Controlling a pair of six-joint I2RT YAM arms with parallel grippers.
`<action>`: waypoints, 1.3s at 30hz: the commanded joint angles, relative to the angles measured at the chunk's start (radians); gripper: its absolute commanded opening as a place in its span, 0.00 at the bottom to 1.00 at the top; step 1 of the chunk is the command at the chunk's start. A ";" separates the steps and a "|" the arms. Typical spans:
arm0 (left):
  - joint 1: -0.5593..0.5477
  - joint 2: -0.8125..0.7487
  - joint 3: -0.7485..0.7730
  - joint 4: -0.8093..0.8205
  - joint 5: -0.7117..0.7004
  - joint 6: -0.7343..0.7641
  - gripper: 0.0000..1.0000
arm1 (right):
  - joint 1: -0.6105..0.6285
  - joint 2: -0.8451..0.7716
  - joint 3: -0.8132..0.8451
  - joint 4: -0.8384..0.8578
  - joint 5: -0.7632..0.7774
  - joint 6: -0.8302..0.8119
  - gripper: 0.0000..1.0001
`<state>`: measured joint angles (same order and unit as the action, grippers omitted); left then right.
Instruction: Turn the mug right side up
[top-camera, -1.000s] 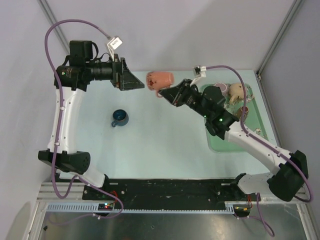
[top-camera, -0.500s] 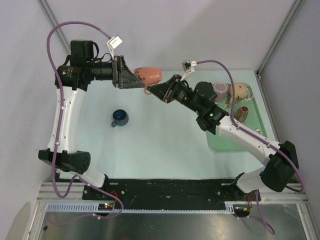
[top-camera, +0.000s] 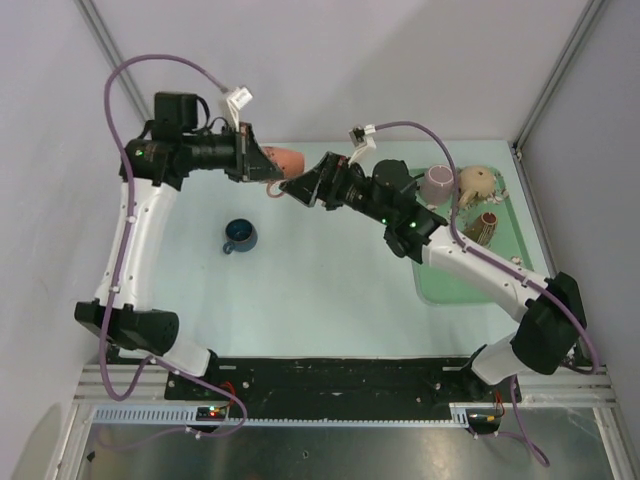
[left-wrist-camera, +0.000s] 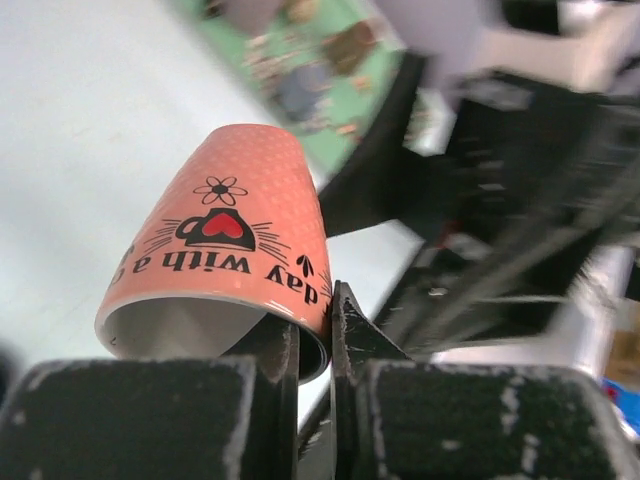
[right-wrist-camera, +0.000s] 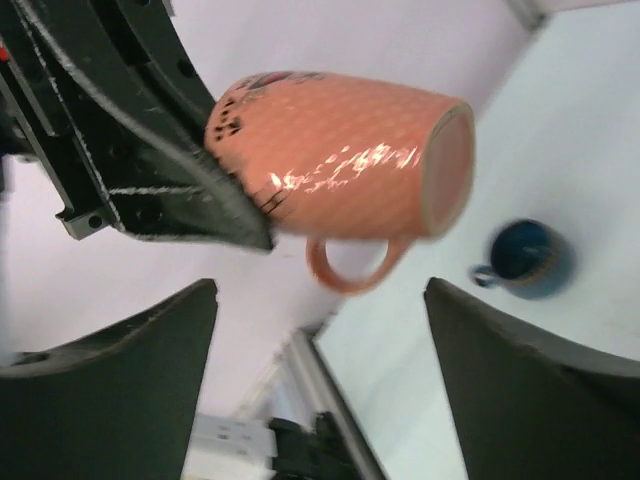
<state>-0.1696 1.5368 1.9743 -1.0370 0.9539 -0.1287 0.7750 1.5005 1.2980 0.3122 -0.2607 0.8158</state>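
Salmon mug (top-camera: 283, 160), upper left overhead: left fingers (left-wrist-camera: 345, 330) are pinching its rim; right fingers (right-wrist-camera: 120, 400) are gaping empty. Thin grip is risking a drop onto the desk (top-camera: 320, 270).

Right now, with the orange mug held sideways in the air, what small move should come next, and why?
Probably back the right gripper away: its jaws stand open, clear of the mug, which the left gripper pinches by its rim; the left wrist then needs room to roll it upright.
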 joint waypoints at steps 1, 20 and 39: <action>-0.065 0.006 -0.130 0.009 -0.554 0.209 0.00 | -0.029 -0.070 -0.030 -0.314 0.191 -0.093 0.96; -0.331 0.255 -0.582 0.195 -1.009 0.561 0.00 | -0.246 -0.140 -0.385 -0.846 1.059 0.075 0.87; -0.303 0.215 -0.508 0.138 -0.966 0.567 0.63 | -0.356 0.053 -0.380 -0.602 0.866 -0.006 0.79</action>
<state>-0.4839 1.8317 1.3796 -0.8520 -0.0238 0.4381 0.4278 1.5311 0.9127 -0.3477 0.6167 0.8112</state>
